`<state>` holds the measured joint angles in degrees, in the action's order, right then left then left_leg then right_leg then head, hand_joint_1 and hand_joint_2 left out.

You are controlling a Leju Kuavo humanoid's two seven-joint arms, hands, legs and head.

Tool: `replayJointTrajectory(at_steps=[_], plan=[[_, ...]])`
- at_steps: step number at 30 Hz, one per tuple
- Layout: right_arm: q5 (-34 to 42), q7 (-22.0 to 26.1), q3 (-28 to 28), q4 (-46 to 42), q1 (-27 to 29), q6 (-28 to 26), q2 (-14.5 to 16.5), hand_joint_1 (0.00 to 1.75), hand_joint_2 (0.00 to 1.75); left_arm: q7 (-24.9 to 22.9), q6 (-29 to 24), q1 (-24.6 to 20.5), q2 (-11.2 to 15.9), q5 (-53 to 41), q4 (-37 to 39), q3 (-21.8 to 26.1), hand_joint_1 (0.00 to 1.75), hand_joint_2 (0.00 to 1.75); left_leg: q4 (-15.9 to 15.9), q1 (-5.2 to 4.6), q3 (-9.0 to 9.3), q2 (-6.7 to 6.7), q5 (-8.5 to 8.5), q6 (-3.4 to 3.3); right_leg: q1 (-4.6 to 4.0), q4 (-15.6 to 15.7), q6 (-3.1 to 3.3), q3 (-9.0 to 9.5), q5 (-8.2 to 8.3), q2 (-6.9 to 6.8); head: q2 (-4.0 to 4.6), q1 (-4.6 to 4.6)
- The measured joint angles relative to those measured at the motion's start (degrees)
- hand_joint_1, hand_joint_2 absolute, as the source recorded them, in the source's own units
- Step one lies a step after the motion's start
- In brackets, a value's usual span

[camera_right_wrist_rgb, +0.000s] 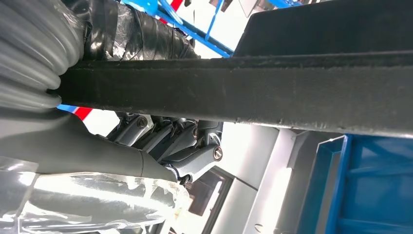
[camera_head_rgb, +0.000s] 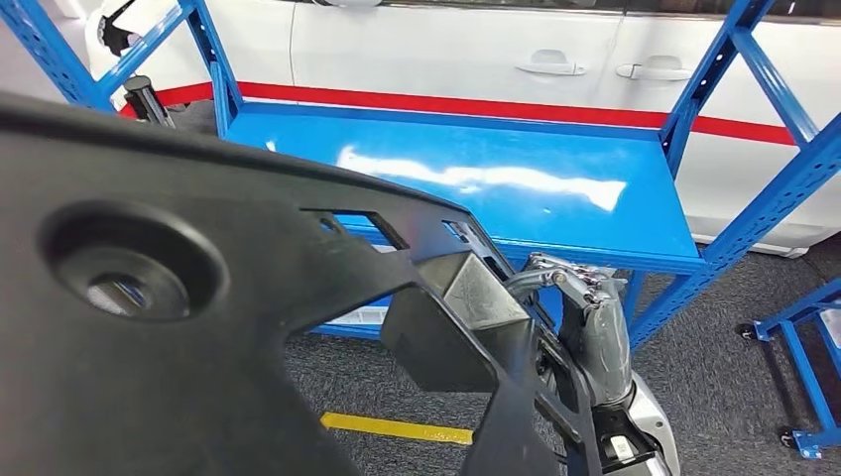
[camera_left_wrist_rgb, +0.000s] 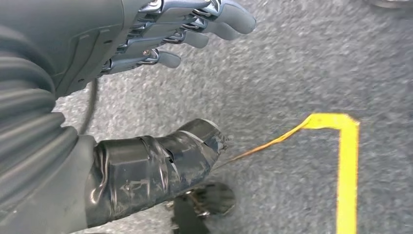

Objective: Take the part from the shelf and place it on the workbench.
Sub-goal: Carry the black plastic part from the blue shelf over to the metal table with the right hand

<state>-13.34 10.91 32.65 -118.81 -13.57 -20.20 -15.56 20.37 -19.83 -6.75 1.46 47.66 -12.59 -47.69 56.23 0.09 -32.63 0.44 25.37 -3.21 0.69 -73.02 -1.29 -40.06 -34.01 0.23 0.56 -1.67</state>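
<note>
A large black plastic part (camera_head_rgb: 198, 327) with a round recess and cut-out slots is lifted close to my head camera, covering the left and lower middle of that view. My right hand (camera_head_rgb: 595, 327) grips its lower right edge. In the right wrist view the part's edge (camera_right_wrist_rgb: 243, 92) runs as a dark bar across the picture, with my right hand's fingers (camera_right_wrist_rgb: 175, 141) curled on one side of it and the taped thumb on the other. My left hand (camera_left_wrist_rgb: 160, 39) hangs over the grey carpet with its fingers spread and nothing in them.
The blue shelf (camera_head_rgb: 516, 188) stands just ahead with a bare, glossy deck. Behind it is a white car (camera_head_rgb: 476, 50) with a red stripe. Yellow tape (camera_head_rgb: 397, 428) marks the grey carpet. A blue wheeled frame (camera_head_rgb: 808, 377) stands at the right.
</note>
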Motion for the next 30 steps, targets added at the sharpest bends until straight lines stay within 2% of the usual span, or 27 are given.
replayJointTrajectory(at_steps=[1,2,3,4,5,6,7,9,10,11,12,14,15,16,17,18,19,21,22,23,24,25,26,27,28,29,30], plan=[[0.3,0.1,0.0,0.0,0.1,0.0,0.0,1.75,1.75,-0.1,0.0,0.0,0.0,0.1,0.0,0.0,0.00,1.75,0.3,0.08,-0.86,0.03,-0.48,0.16,0.25,-1.4,-0.30,0.45,0.21,-0.01,0.01,-0.36],[0.7,0.1,0.0,0.0,0.3,0.0,0.0,1.75,1.75,-0.2,0.0,0.0,-0.1,0.3,0.0,0.0,0.00,1.75,0.6,0.22,-1.74,0.05,-0.90,0.40,0.50,-0.9,-0.59,1.82,1.55,-0.02,0.01,-0.81],[1.1,0.3,0.0,0.0,0.5,0.0,0.0,1.75,1.75,-0.2,-0.1,0.0,-0.2,0.6,0.0,0.0,0.00,1.75,1.1,0.39,-2.61,0.06,-1.23,0.69,0.76,1.5,-0.86,4.09,3.20,-0.04,0.01,-1.29],[1.6,0.4,0.0,0.0,0.6,0.0,0.0,1.75,1.75,-0.2,-0.1,0.0,-0.3,0.8,0.0,0.0,0.00,1.75,1.7,0.50,-3.44,0.05,-1.48,1.02,0.99,5.2,-1.12,6.92,4.00,-0.06,0.01,-1.73],[2.0,0.5,0.0,0.0,0.7,0.0,0.0,1.75,1.75,-0.2,0.0,0.0,-0.4,1.1,0.0,0.0,0.00,1.75,2.4,0.55,-4.14,0.03,-1.70,1.38,0.97,8.9,-1.12,9.51,4.07,0.02,0.01,-2.14],[2.4,0.6,0.0,0.0,0.9,0.0,0.0,1.75,1.75,-0.2,0.0,0.1,-0.4,1.3,0.0,0.0,0.00,1.75,2.8,0.53,-4.62,0.01,-1.99,1.79,0.88,11.7,-0.95,11.20,3.70,0.08,0.03,-2.65],[2.8,0.6,0.0,0.0,1.0,0.0,0.0,1.75,1.75,-0.1,0.1,0.1,-0.5,1.5,0.0,0.0,0.00,1.75,3.1,0.48,-4.97,-0.04,-2.38,2.17,0.71,13.3,-0.59,11.96,3.17,0.15,0.06,-3.23],[3.4,0.8,0.0,-0.1,1.5,0.0,0.0,1.75,1.75,-0.2,0.3,0.2,-0.5,1.7,0.0,0.0,0.00,1.75,3.0,0.58,-5.37,-0.13,-3.25,2.95,0.51,13.6,0.53,11.25,3.75,0.13,0.16,-4.67],[3.7,0.9,0.0,-0.1,1.7,0.1,0.0,1.75,1.75,-0.2,0.4,0.4,-0.5,1.8,0.0,0.0,0.00,1.75,3.2,0.70,-5.79,-0.18,-2.88,3.26,0.56,13.6,1.09,10.69,4.32,0.05,0.21,-5.36],[4.0,1.0,0.0,-0.1,1.8,0.1,0.1,1.75,1.75,-0.2,0.5,0.5,-0.5,1.8,0.0,0.0,0.00,1.75,4.2,0.84,-6.40,-0.20,-1.36,3.57,0.62,13.7,1.63,10.00,4.98,-0.05,0.27,-6.06],[4.2,1.1,0.0,-0.1,2.0,0.2,0.1,1.75,1.75,-0.3,0.7,0.6,-0.6,1.8,0.0,0.1,0.00,1.75,6.3,0.94,-7.22,-0.22,1.22,3.83,0.70,13.7,2.09,9.17,5.69,-0.14,0.36,-6.72],[4.4,1.2,0.0,-0.1,2.4,0.3,0.2,1.75,1.75,-0.5,1.4,0.7,-0.6,1.6,0.0,0.1,0.00,1.75,12.9,1.00,-8.89,-0.20,7.15,4.20,0.53,13.7,2.55,7.50,7.06,-0.17,0.52,-7.65],[4.4,1.2,0.0,-0.1,2.7,0.3,0.3,1.75,1.75,-0.7,2.0,0.7,-0.4,1.5,0.0,0.1,0.00,1.75,16.3,1.00,-9.27,-0.20,8.71,4.27,0.40,13.7,2.62,6.54,7.75,-0.19,0.56,-8.04],[4.4,1.2,0.0,-0.2,2.9,0.3,0.3,1.75,1.75,-0.9,2.6,0.6,-0.3,1.3,0.0,0.1,0.00,1.75,18.4,0.98,-9.03,-0.20,8.83,4.23,0.27,13.6,2.63,5.60,8.42,-0.20,0.58,-8.44],[4.4,1.2,0.0,-0.3,3.2,0.2,0.3,1.75,1.75,-1.1,3.0,0.6,-0.1,1.2,0.0,0.1,0.00,1.75,18.9,0.94,-7.94,-0.21,7.76,4.08,0.15,13.5,2.62,4.66,9.09,-0.20,0.60,-8.85],[4.4,1.3,0.0,-0.4,3.4,0.2,0.4,1.75,1.75,-1.2,3.3,0.6,0.0,1.1,0.0,0.1,0.00,1.75,17.4,0.86,-5.84,-0.24,6.10,3.79,0.05,13.5,2.56,3.83,9.71,-0.18,0.61,-9.20],[4.3,1.3,0.0,-0.5,3.6,0.2,0.4,1.75,1.75,-1.2,3.6,0.6,0.2,1.0,0.0,0.1,0.00,1.75,14.2,0.71,-2.86,-0.33,4.86,3.37,-0.01,13.5,2.46,3.17,10.31,-0.16,0.61,-9.45],[4.3,1.2,0.0,-0.7,3.9,0.2,0.4,1.75,1.75,-1.3,4.0,0.3,0.5,0.8,0.0,0.1,0.00,1.75,5.6,0.25,3.76,-0.57,5.25,2.42,-0.16,13.4,2.05,2.38,11.34,-0.15,0.63,-9.78],[4.2,1.1,0.0,-0.8,4.1,0.1,0.4,1.75,1.75,-1.3,4.2,0.2,0.6,0.7,0.0,0.1,0.00,1.75,2.6,-0.02,5.70,-0.68,5.95,2.09,-0.10,13.5,1.74,2.28,11.87,-0.19,0.64,-9.87],[4.2,1.0,0.0,-0.9,4.2,0.1,0.4,1.75,1.75,-1.4,4.3,0.1,0.6,0.7,0.0,0.0,0.00,1.75,0.8,-0.23,6.58,-0.73,6.42,1.87,-0.01,13.7,1.38,2.24,12.45,-0.25,0.67,-10.03],[4.1,1.0,0.0,-0.9,4.3,0.1,0.4,1.75,1.75,-1.4,4.5,0.1,0.7,0.6,0.0,0.0,0.00,1.75,0.2,-0.26,6.42,-0.72,6.06,1.73,0.08,14.0,0.98,2.23,13.05,-0.27,0.70,-10.15],[4.1,0.9,0.0,-0.9,4.4,0.1,0.4,1.75,1.75,-1.5,4.7,0.1,0.7,0.7,0.0,0.0,0.00,1.75,0.1,-0.23,6.04,-0.54,5.35,1.48,0.19,14.0,0.66,2.12,13.01,-0.25,0.73,-10.35],[4.1,0.9,0.0,-1.0,4.5,0.0,0.4,1.75,1.75,-1.6,4.9,0.1,0.7,0.7,0.0,0.0,0.00,1.75,-0.2,-0.10,5.63,-0.36,4.67,1.11,0.21,13.4,0.39,1.81,11.93,-0.23,0.76,-10.54],[4.0,0.8,0.0,-1.0,4.6,0.0,0.4,1.75,1.75,-1.6,5.1,0.1,0.7,0.6,0.0,0.0,0.00,1.75,-0.4,0.04,5.02,-0.14,3.90,0.71,0.21,11.7,0.21,1.27,9.66,-0.21,0.77,-10.62],[4.0,0.7,0.0,-1.1,4.7,0.0,0.4,1.75,1.75,-1.7,5.2,0.2,0.7,0.6,0.0,0.0,0.00,1.75,-0.4,0.09,4.30,0.06,3.24,0.40,0.29,8.9,0.09,0.54,6.51,-0.22,0.78,-10.72],[4.0,0.7,0.0,-1.1,4.8,0.0,0.4,1.75,1.75,-1.7,5.3,0.2,0.7,0.6,0.0,0.0,0.00,1.75,-0.3,0.05,3.41,0.10,2.59,0.15,0.30,5.3,-0.05,-0.27,3.48,-0.23,0.78,-10.74],[4.0,0.6,0.0,-1.1,4.9,0.0,0.4,1.75,1.75,-1.8,5.4,0.2,0.7,0.6,0.0,0.0,0.00,1.75,-0.1,0.00,2.43,0.16,1.91,0.10,0.33,1.6,-0.19,-0.91,1.52,-0.23,0.77,-10.77]])
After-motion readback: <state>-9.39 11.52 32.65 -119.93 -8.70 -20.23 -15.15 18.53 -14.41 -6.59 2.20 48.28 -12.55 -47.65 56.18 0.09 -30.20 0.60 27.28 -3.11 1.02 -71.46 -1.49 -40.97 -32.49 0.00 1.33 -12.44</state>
